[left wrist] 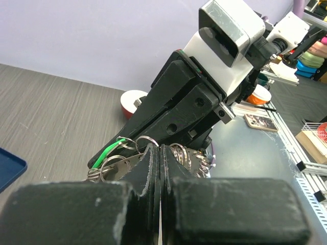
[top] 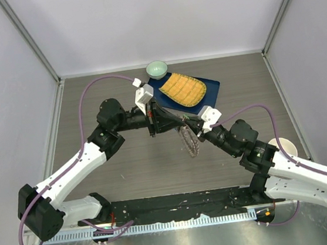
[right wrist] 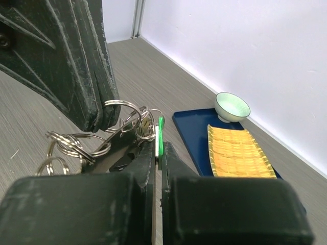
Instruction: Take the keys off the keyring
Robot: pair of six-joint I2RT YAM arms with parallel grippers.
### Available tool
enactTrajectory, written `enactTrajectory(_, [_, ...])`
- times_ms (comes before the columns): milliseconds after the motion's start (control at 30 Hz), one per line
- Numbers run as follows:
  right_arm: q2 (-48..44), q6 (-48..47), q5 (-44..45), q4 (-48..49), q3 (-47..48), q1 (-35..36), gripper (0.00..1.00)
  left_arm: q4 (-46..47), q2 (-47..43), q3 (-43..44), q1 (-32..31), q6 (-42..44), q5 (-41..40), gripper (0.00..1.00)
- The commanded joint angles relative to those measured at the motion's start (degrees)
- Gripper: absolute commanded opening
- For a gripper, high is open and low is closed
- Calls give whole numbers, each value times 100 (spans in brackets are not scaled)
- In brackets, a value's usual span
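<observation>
The keyring (top: 189, 142), a grey bunch of keys, hangs above mid-table between the two arms. My left gripper (left wrist: 160, 149) is shut, its tips pinching among the bunch's silvery rings (left wrist: 180, 155). In the right wrist view its dark fingers (right wrist: 97, 115) clamp a ring (right wrist: 121, 108) at their tips. My right gripper (right wrist: 159, 145) is shut on a green-headed key (right wrist: 161, 133), also seen as a green strip (left wrist: 108, 151) from the left wrist. More rings (right wrist: 76, 144) dangle to the left. In the top view the left gripper (top: 176, 123) and right gripper (top: 196, 128) meet tip to tip.
A dark blue tray (top: 210, 88) at the back holds a yellow slatted mat (top: 184, 89). A pale green bowl (top: 157, 69) stands at its far corner. A red bowl, white inside (top: 285, 146), sits by the right arm. Walls close in the table's left, back and right.
</observation>
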Motion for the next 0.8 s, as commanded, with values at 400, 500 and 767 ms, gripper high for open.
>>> enactTrajectory(400, [-24, -205, 435, 540, 187, -20, 1, 1275, -178, -237, -7, -856, 978, 0])
enactTrajectory(500, [-50, -249, 453, 540, 214, -20, 1, 1180, -248, -334, -7, -830, 1049, 0])
enactTrajectory(767, [-68, -486, 541, 548, 275, -20, 1, 890, -266, -369, 2, -760, 1348, 0])
